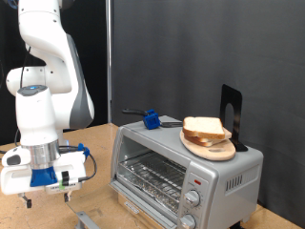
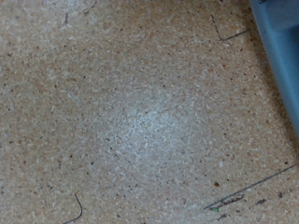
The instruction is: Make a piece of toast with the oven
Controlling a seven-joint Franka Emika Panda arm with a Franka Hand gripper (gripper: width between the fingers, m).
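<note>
- Two views covered the moment. In the exterior view the gripper point(image 1: 38, 194) hung low at that view's left, well apart from the oven point(image 1: 186, 170), which stood at the right with its glass door shut.
- Two stacked slices of bread point(image 1: 204, 128) lay on a round wooden plate point(image 1: 212, 147) on top of the oven, untouched; a blue-handled tool point(image 1: 150, 118) and a black stand point(image 1: 230, 114) sat near it.
- The fingers were small and dark there, but they were spread apart; nothing was seen between them.
- The wrist view showed only the speckled tabletop point(image 2: 131, 121) and a grey-blue edge point(image 2: 279, 47) at one corner, possibly a tray; no fingers and no bread appeared.
- The risk, as a judgement: the bread sat high on a loose plate, so a reach from so low could nudge the plate and slide the slices off the oven.
</note>
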